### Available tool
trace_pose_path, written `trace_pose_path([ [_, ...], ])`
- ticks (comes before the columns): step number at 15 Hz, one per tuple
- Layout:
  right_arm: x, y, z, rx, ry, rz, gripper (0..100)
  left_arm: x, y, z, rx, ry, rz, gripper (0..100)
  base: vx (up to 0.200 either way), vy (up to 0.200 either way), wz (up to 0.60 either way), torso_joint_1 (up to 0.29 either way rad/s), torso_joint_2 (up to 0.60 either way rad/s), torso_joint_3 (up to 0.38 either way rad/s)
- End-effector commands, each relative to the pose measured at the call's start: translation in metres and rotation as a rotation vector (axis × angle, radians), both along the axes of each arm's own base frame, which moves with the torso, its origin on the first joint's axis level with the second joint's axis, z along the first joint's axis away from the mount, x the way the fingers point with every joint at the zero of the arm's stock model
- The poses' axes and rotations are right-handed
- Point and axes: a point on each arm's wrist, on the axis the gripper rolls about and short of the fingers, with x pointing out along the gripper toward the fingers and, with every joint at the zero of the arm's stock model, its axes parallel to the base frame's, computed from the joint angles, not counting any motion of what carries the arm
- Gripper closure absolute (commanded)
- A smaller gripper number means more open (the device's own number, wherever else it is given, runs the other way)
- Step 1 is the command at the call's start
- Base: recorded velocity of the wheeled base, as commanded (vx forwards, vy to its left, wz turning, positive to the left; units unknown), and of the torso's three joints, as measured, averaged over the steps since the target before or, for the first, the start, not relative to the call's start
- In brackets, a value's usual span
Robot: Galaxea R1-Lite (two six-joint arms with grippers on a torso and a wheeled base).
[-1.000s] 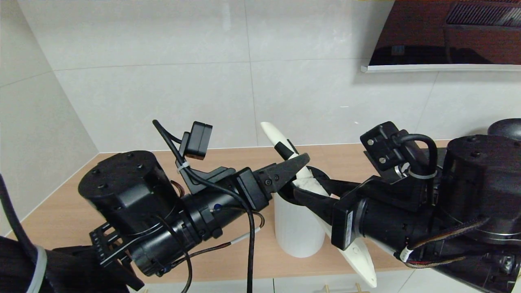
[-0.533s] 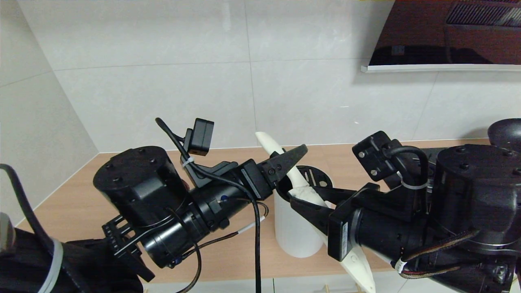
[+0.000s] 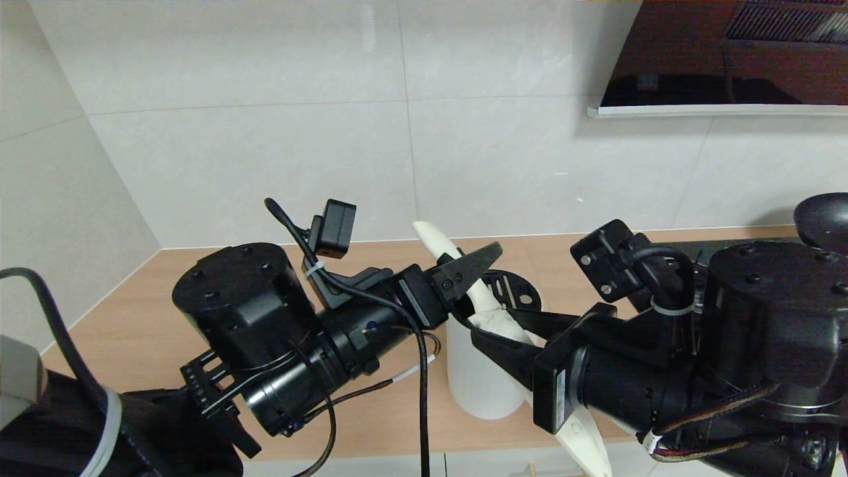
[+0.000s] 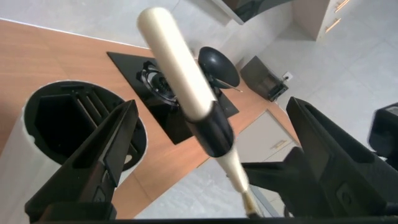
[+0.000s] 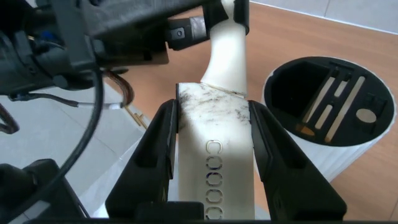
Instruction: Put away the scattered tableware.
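Observation:
A long white knife (image 3: 487, 306) with a black band on its handle slants above the white utensil holder (image 3: 480, 381), handle tip up and toward the wall. My right gripper (image 3: 507, 324) is shut on its speckled neck (image 5: 214, 134), close beside the holder's black divided opening (image 5: 329, 99). My left gripper (image 3: 474, 268) stands open around the handle (image 4: 186, 93); its two fingers (image 4: 99, 158) are spread wide on either side and do not touch it. The holder (image 4: 28, 112) lies just beyond one left finger.
The holder stands on a wooden counter (image 3: 152, 331) against a tiled wall. A black cooktop (image 4: 155, 78) with a dark rounded pan lies to the right. A dark range hood (image 3: 729, 59) hangs at the upper right.
The knife and my right gripper have sunk a little and shifted left. My left arm has slid to the right, its gripper staying by the handle.

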Motion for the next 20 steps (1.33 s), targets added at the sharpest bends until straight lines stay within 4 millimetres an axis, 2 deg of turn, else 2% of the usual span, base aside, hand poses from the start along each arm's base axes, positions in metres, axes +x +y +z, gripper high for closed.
trace_pose_path([
  [1, -0.0002, 0.0001, -0.0011, -0.004, 0.002, 0.001, 100, 0.0003, -0.0002, -0.0006, 0.001, 0.002, 0.0, 0, 0.0, 0.0, 0.0, 0.0, 0.0, 0.0],
  [7, -0.0048, 0.0031, -0.0028, -0.007, 0.006, 0.022, 100, 0.0008, 0.0, -0.0011, 0.002, 0.003, 0.002, 0, 0.0, 0.0, 0.0, 0.0, 0.0, 0.0],
  [8, -0.0066, 0.0041, -0.0032, -0.009, 0.007, 0.028, 100, 0.001, -0.0002, -0.0015, 0.003, 0.004, 0.002, 100, 0.0, 0.0, 0.0, 0.0, 0.0, 0.0],
  [20, -0.005, 0.0001, 0.0033, 0.016, -0.011, 0.007, 100, 0.0037, 0.0048, 0.001, -0.003, -0.003, 0.017, 100, 0.0, 0.0, 0.0, 0.0, 0.0, 0.0],
])
